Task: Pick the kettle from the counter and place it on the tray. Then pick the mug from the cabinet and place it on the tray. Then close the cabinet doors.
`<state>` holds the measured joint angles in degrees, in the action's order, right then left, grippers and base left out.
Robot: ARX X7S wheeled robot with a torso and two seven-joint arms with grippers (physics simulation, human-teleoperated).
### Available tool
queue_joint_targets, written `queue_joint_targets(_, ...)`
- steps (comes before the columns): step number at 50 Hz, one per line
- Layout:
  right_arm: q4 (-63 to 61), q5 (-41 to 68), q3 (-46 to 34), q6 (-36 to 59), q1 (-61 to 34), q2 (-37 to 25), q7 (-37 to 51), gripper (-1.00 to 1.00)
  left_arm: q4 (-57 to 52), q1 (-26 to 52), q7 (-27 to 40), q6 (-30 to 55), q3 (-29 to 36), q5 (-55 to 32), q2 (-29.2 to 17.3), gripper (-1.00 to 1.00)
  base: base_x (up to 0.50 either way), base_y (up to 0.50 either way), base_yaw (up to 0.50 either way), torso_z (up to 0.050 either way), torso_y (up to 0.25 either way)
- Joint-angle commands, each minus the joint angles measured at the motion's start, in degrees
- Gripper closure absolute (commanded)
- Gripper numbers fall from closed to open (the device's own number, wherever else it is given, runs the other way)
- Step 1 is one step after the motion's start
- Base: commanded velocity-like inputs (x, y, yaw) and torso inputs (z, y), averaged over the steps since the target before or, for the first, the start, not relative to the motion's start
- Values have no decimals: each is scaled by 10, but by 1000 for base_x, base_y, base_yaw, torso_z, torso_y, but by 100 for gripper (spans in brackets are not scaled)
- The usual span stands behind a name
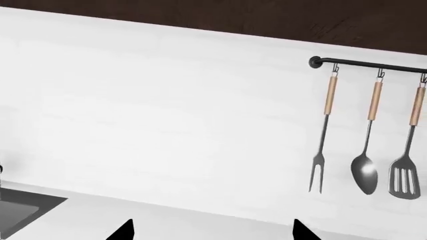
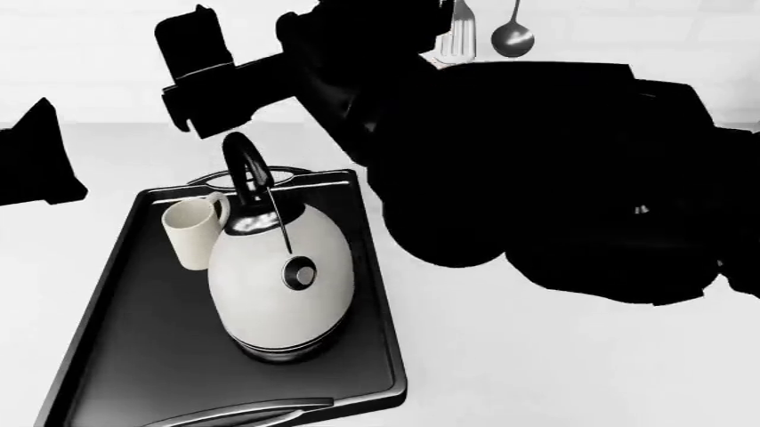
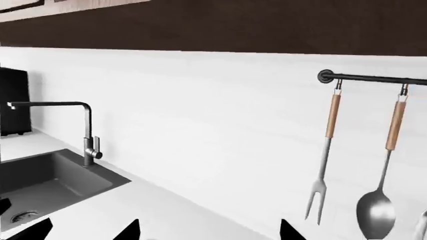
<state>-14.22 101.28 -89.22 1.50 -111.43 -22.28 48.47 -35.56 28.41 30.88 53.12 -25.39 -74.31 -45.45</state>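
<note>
1. Head view: the kettle (image 2: pixel 283 280) stands upright on the tray (image 2: pixel 131 356), on the tray's right half, its base close to the right rim.
2. The mug (image 2: pixel 190 229) is also on the tray, upright, just beside the kettle on its far left side, handle turned toward the kettle's arched handle. Touching or a hair apart: cannot tell.
3. Tray margins: the near left part of the tray floor is bare. The near silver loop handle lies at the tray's front edge, and the far handle shows behind the kettle's handle.
4. The counter (image 2: pixel 558 365) is bare white to the right of the tray and in a strip along its left side.
5. The robot's right arm (image 2: pixel 535 178) fills the upper right of the head view as a dark mass above the counter, well clear of the kettle top.
6. Left gripper (image 1: pixel 210 231): only two dark fingertips show at the frame edge, spread wide with nothing between them, so released.
7. Right gripper (image 3: pixel 207 231): likewise two tips set apart, nothing held.
8. Room, wrist views: white backsplash wall (image 1: pixel 167 115), dark cabinet underside above it.
9. A black rail (image 1: pixel 373 64) carries a fork (image 1: pixel 320 135), a spoon (image 1: pixel 367 145) and a slotted spatula (image 1: pixel 407 150) with wooden grips, hanging free against the wall.
10. Right wrist view: a dark sink (image 3: pixel 47 182) set in the counter, with an angular faucet (image 3: pixel 83 130) at its far edge.
</note>
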Motion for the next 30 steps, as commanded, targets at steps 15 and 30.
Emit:
queue_joint_targets(15,-319,-182,17,63,-97,-305,266,-100,-153,196,180,-26,32,-172,-58,-100,0,0,0,0,0)
queue_joint_targets(30,-381,-206,33,69,-102,-436,281,-100,-178,245,209,-24,82,-162,-46,-100,0,0,0,0,0)
